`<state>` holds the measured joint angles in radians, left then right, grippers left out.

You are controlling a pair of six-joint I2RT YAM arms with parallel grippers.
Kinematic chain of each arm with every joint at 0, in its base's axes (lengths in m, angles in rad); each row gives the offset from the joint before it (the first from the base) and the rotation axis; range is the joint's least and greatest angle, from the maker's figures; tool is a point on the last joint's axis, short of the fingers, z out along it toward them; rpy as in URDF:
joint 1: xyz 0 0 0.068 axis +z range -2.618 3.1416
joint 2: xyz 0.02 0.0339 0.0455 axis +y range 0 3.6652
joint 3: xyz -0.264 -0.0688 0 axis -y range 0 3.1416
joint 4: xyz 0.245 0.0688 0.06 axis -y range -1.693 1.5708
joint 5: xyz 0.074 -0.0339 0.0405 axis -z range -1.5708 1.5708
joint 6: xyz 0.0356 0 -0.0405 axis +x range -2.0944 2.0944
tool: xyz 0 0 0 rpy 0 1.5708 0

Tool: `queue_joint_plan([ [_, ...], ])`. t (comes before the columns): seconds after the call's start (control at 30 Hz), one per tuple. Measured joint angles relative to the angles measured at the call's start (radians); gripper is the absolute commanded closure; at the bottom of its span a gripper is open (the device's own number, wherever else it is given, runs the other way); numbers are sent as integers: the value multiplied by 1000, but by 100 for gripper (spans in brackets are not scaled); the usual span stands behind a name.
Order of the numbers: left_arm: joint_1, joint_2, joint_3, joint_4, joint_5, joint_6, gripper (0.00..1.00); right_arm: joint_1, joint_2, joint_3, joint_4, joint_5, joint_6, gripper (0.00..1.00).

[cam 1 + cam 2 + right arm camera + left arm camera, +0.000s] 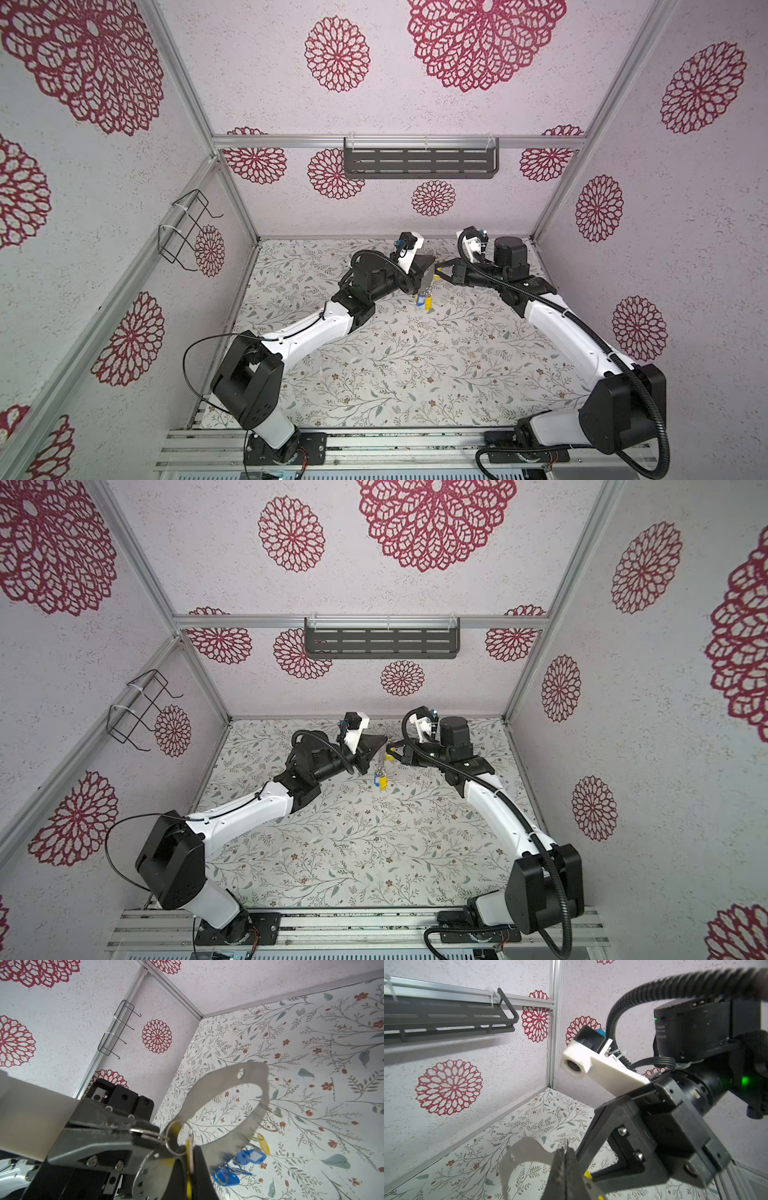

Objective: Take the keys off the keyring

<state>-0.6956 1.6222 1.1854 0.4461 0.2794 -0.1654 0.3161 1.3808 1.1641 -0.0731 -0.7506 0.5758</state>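
Early days: left gripper [565, 1155] is clamped on the keyring [218, 1082] above the table [374, 374], right gripper [192, 1159] pinches a yellow key [188, 1185], and the blue keys [250, 1156] are still hanging on it.

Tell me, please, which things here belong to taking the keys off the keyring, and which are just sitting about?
In the job: keyring, clamped by the left gripper; yellow key, pinched by the right gripper; other keys hanging from it.
Just there: slotted shelf, back wall; wire rack, side wall.
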Motion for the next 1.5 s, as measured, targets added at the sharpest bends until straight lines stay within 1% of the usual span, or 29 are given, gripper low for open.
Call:
queue_joint_plan([
  [0.2, 4, 5, 24, 13, -8, -32, 100, 8, -35, 5, -3, 53, 0, 100],
  [0.4, 9, 5, 26, 45, 0, -68, 100, 9, -44, 64, -81, 100, -25, 100],
  [0.6, 23, 5, 26, 103, 30, -143, 100, 11, -66, 123, -151, 137, -60, 100],
  [0.73, 25, 6, 25, 171, 51, -245, 100, 13, -85, 163, -175, 146, -72, 100],
  [0.87, 29, 31, 25, 283, 53, -421, 100, 18, -87, 203, -176, 153, -85, 100],
  [1.07, 35, 122, 25, 499, 42, -688, 100, 65, -85, 208, -161, 187, -85, 100],
  [1.17, 37, 146, 26, 565, 31, -763, 100, 95, -85, 200, -141, 217, -85, 100],
  [1.27, 40, 147, 26, 598, 18, -809, 100, 119, -85, 190, -103, 249, -84, 100],
  [1.5, 45, 163, 35, 642, 15, -874, 100, 142, -92, 152, -26, 291, -86, 100],
])
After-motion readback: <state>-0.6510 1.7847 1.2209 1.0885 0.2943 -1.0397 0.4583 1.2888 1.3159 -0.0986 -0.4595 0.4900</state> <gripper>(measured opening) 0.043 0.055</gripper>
